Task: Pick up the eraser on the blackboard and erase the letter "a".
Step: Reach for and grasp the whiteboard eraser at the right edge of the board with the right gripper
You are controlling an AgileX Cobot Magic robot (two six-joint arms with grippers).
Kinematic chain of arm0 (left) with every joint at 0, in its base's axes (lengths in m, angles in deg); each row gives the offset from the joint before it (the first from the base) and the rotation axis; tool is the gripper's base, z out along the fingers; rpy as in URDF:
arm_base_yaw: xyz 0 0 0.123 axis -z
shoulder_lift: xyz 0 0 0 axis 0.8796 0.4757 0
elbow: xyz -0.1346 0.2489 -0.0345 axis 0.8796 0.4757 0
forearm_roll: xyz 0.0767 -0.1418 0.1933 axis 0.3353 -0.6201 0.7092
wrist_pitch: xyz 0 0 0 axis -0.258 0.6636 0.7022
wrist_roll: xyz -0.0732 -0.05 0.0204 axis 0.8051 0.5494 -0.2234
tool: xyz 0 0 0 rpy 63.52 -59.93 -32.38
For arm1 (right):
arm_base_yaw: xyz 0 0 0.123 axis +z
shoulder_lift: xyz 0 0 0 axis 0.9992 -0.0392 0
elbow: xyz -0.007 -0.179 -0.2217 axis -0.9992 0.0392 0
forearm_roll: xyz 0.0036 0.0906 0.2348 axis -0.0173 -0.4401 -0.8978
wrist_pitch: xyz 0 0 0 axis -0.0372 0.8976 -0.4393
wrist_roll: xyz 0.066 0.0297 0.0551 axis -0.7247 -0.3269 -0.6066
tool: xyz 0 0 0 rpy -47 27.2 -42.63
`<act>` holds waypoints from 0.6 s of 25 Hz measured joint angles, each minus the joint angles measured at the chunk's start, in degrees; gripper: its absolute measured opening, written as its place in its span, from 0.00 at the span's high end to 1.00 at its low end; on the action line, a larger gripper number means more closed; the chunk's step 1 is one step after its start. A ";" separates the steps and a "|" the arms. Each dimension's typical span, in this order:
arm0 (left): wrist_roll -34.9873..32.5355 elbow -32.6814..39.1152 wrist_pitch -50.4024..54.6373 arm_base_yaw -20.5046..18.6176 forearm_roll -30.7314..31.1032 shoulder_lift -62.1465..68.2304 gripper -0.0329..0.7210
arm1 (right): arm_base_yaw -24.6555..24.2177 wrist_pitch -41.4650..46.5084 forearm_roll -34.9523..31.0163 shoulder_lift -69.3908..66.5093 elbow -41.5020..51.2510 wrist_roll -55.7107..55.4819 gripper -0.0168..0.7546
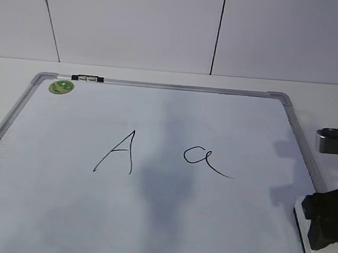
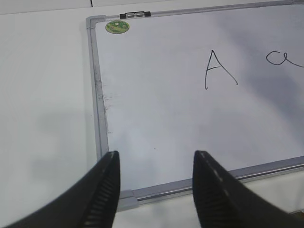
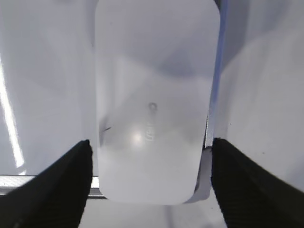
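The white eraser (image 3: 156, 71) lies flat at the blackboard's near right corner, grey lettering up; in the exterior view only its edge (image 1: 304, 238) shows. My right gripper (image 3: 151, 152) is open and straddles the eraser's near end, one finger on each side, with a visible gap at the right finger. It shows at the right edge of the exterior view (image 1: 325, 224). The letter "a" (image 1: 204, 158) is written right of centre on the blackboard (image 1: 63, 212) and also shows in the left wrist view (image 2: 285, 59). My left gripper (image 2: 156, 159) is open and empty above the board's corner.
A capital "A" (image 1: 117, 152) stands left of the "a". A green sticker (image 1: 61, 86) and a small black-and-white marker (image 1: 87, 78) sit at the board's far left corner. White table surrounds the board; a white wall stands behind.
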 joint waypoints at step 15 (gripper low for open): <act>0.00 0.00 0.00 0.09 -0.04 0.00 0.46 | 0.00 -2.81 0.00 -1.60 0.00 -3.74 0.18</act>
